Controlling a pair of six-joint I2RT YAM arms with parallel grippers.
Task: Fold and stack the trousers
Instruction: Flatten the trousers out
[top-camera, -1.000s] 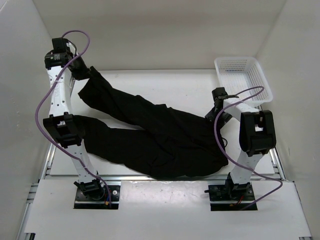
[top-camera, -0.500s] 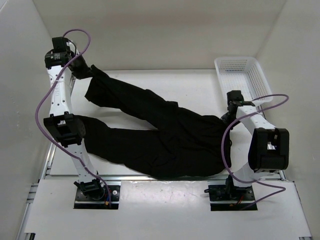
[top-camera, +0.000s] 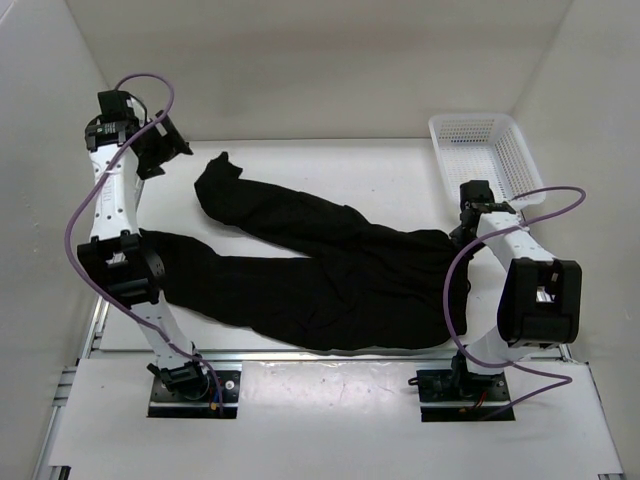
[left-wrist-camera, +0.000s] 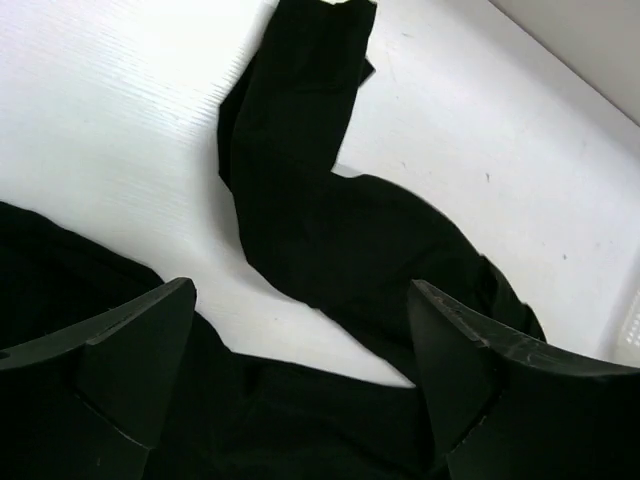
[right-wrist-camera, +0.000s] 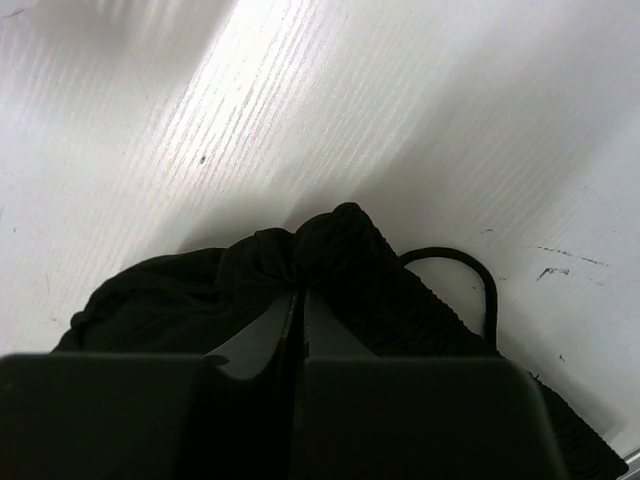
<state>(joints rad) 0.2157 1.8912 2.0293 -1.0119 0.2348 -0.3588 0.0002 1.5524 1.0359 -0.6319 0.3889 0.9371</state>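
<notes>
The left arm reaches up at the far left, and the left pincer (top-camera: 163, 150) is wide open, holding nothing. The right arm bends low, and the right pincer (top-camera: 462, 233) pinches the waist of the trousers (top-camera: 320, 275), spread on the worktop (top-camera: 340, 165).

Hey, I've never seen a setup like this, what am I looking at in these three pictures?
Two robot arms are bolted at the near edge of a white table. The wide picture comes from a camera above and behind them; the other two come from wrist cameras. Black trousers lie spread across the table, a white basket at its far right corner. The left gripper hangs open near one leg's end, holding nothing. The right gripper is shut on the waist end.
</notes>
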